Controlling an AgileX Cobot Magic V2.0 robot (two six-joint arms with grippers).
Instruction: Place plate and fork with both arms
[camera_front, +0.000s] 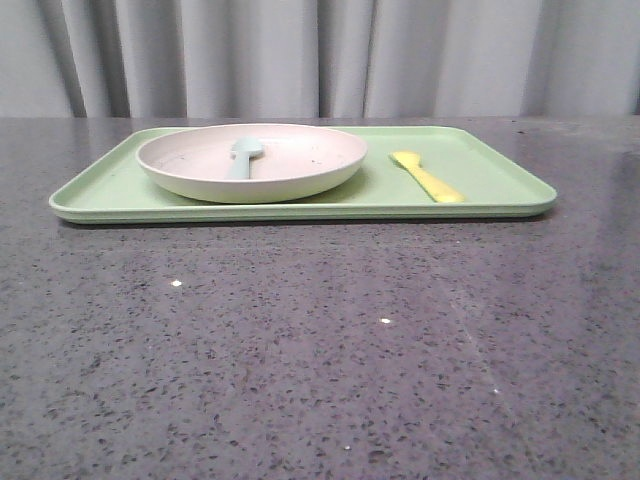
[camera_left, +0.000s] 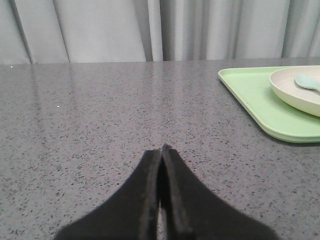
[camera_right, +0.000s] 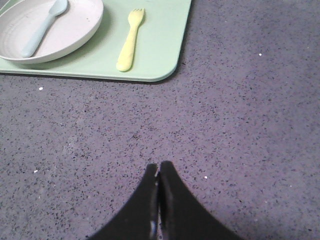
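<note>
The cream-white plate sits on the left half of a light green tray at the far side of the table. A pale blue spoon lies in the plate. The yellow fork lies on the tray to the right of the plate. The plate also shows in the left wrist view and the right wrist view, the fork in the right wrist view. My left gripper is shut and empty, over bare table left of the tray. My right gripper is shut and empty, nearer than the tray. Neither gripper shows in the front view.
The table is dark grey speckled stone. Grey curtains hang behind its far edge. The tray's near rim faces me in the front view.
</note>
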